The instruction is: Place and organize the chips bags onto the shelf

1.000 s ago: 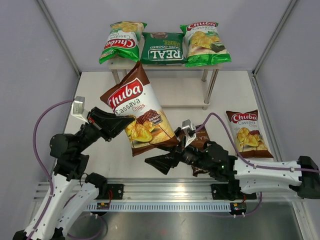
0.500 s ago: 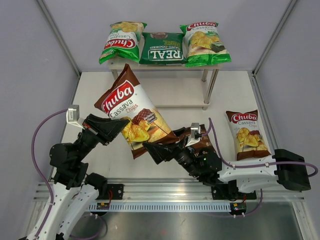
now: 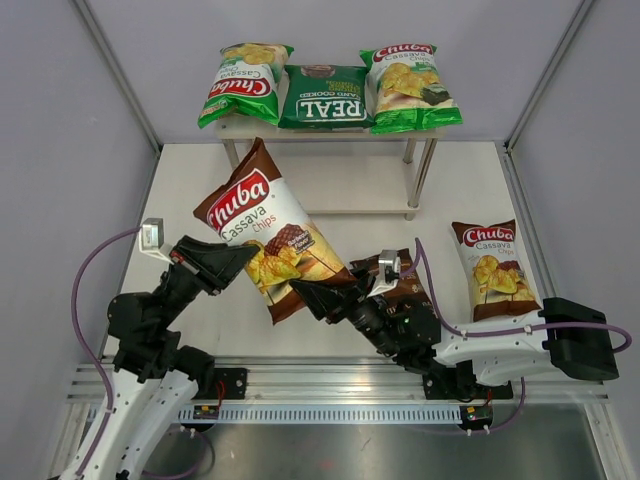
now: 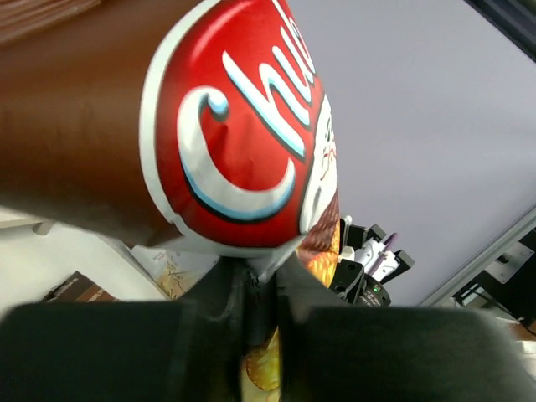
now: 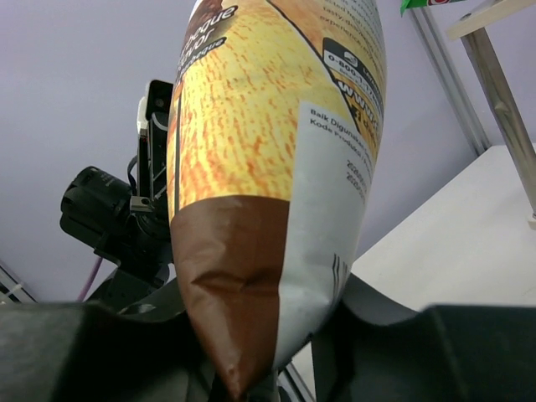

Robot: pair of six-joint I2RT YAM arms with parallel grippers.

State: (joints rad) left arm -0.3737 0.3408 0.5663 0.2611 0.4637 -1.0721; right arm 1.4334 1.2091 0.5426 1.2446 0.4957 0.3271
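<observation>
table: white | shelf: far end, on table | walls: grey

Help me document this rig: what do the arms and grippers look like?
The left arm and right arm have white links and black joints. The left gripper and right gripper are matte black wedges, each with a small silver camera block and a looping purple cable.

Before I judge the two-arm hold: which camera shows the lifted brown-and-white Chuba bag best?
Top external: the whole lifted Chuba bag shows, tilted above the table, left gripper pinching its side, right gripper at its lower end. Left wrist shows only the logo close up; right wrist only its lower part.
</observation>
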